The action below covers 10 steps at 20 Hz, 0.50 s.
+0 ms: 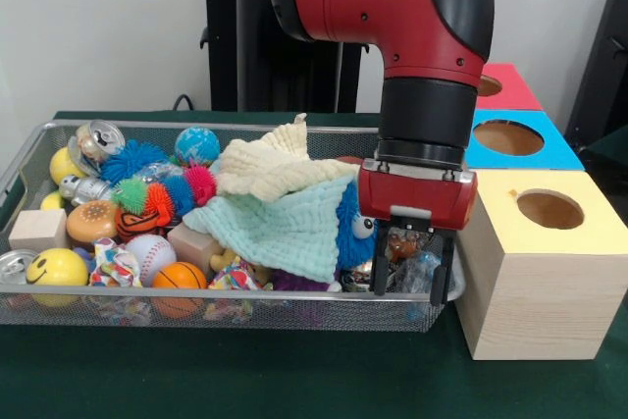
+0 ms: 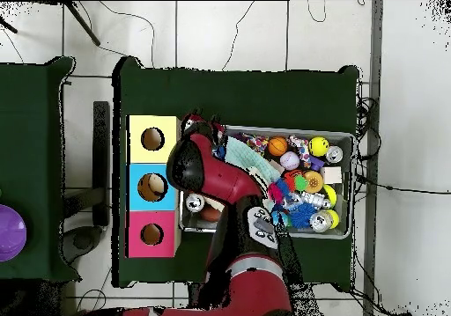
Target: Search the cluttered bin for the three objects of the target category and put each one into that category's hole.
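The red and black arm came down over the right end of the bin [image 1: 29, 159], a shallow tray of silver wire mesh with a rounded metal rim, standing on the dark green cloth of the table [image 1: 245, 380]; the gripper [image 1: 412, 260] hung low inside that corner, its two thin black jaws spread apart, with crinkled shiny wrappers [image 1: 417, 267] seen between them, but I cannot tell if the jaws touched them.

The bin was full of mixed things; a soft pale green waffle cloth [image 1: 285, 228] lay in the middle with a cream knitted cloth [image 1: 280, 166] over it; a fuzzy blue toy with a round white eye [image 1: 351, 228] was just beside the gripper; at the left lay a smooth yellow smiley ball [image 1: 57, 268], a stitched baseball [image 1: 149, 252], a small orange basketball [image 1: 179, 277], spiky rubber balls [image 1: 162, 198], a plain wooden block [image 1: 37, 229] and a crushed metal can [image 1: 96, 139].

Just to the right of the bin stood three wooden boxes in a row, each with a round hole on top; the near one yellow [image 1: 535, 262], then blue [image 1: 515, 139], then red [image 1: 505, 85].

In the overhead view the arm covered the left part of the bin [image 2: 348, 185], next to the boxes [image 2: 151, 182].
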Tool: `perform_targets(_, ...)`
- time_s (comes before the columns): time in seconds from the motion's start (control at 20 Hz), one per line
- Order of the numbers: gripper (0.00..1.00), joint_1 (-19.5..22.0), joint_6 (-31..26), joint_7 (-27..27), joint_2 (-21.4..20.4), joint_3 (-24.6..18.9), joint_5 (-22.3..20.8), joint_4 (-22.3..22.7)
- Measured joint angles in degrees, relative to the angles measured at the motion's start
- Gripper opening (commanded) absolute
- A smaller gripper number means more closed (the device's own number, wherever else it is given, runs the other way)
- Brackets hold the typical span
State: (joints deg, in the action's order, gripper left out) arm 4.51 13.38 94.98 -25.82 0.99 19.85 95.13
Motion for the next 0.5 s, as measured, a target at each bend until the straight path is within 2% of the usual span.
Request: perform_targets(0.5,1.0,1.28,0.01,0.02,-0.87,-1.66,0.01,0.85)
